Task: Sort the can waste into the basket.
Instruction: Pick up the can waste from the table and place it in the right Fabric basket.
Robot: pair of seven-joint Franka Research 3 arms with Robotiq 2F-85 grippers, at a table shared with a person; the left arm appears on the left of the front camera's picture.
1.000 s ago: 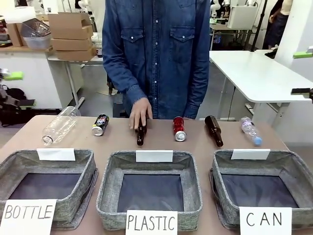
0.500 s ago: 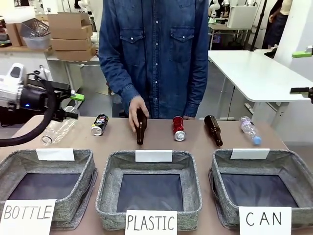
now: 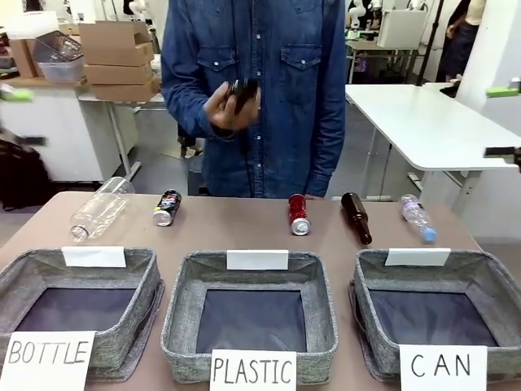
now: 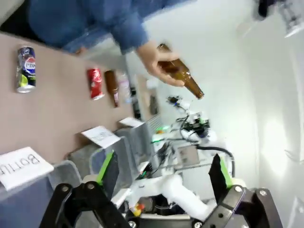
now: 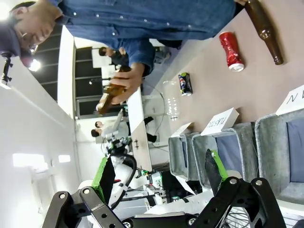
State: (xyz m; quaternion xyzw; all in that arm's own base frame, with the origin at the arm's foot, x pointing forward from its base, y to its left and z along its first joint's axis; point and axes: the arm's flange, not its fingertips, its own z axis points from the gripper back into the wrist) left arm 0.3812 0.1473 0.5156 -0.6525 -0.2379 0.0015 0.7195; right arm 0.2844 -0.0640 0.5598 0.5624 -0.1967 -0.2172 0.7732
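ok so red can [image 3: 299, 214], black can [image 3: 167, 208] lying on counter [image 3: 244, 236], far row; CAN basket [image 3: 472, 262] front right, nothing in it yet. person's hand [image 3: 228, 110] holds brown bottle [image 3: 242, 91] up, guess clearing it. left claw [image 4: 164, 166], right claw [image 5: 159, 168] spread, empty.

Three handwritten white cards stand at the table's [image 3: 244, 232] near edge. The left card [image 3: 46, 358], before the left bin [image 3: 32, 259], reads "BOTTLE". The middle card [image 3: 252, 371], before the middle bin [image 3: 183, 285], reads "PLASTIC". The right card [image 3: 442, 366], before the basket [image 3: 488, 269], reads "CAN". Print on the black can [image 3: 167, 208] reads "Pepsi" and on the red can [image 3: 298, 213] "Coca-Cola".
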